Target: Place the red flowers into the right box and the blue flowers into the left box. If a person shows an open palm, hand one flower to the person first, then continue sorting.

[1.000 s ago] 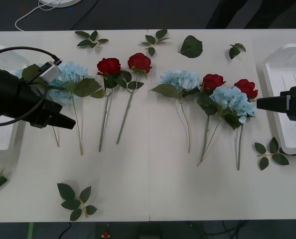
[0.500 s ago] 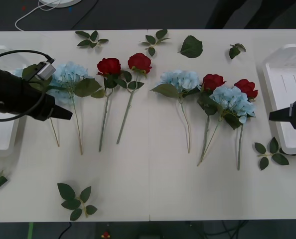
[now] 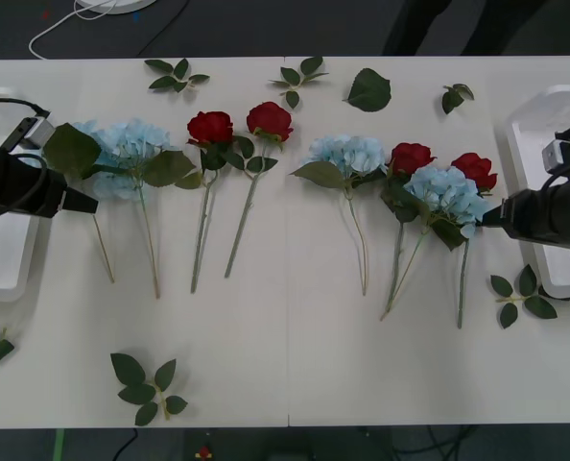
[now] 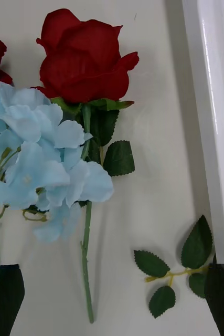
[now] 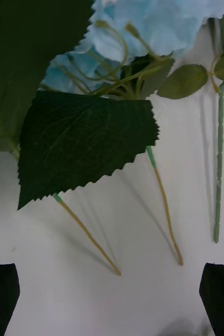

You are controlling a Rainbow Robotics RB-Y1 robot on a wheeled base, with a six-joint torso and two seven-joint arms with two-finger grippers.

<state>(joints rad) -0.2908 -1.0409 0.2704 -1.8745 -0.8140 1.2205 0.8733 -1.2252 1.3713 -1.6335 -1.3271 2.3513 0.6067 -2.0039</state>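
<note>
Red flowers lie in a row on the white table: two roses left of the middle and two more on the right. Blue flowers lie among them, at the left, the centre and the right. My right gripper is open, low beside the rightmost rose and its stem, with the right box just beyond. My left gripper is open beside the left hydrangea's big leaf and stems, next to the left box.
Loose green leaf sprigs lie along the far edge, at the near left and beside the right box. A white cable runs behind the table. Bare table stretches along the near edge.
My left arm has drawn back to the left, off the leftmost hydrangea. My right arm pulled back to the right, then came in to the left toward the rightmost rose.
</note>
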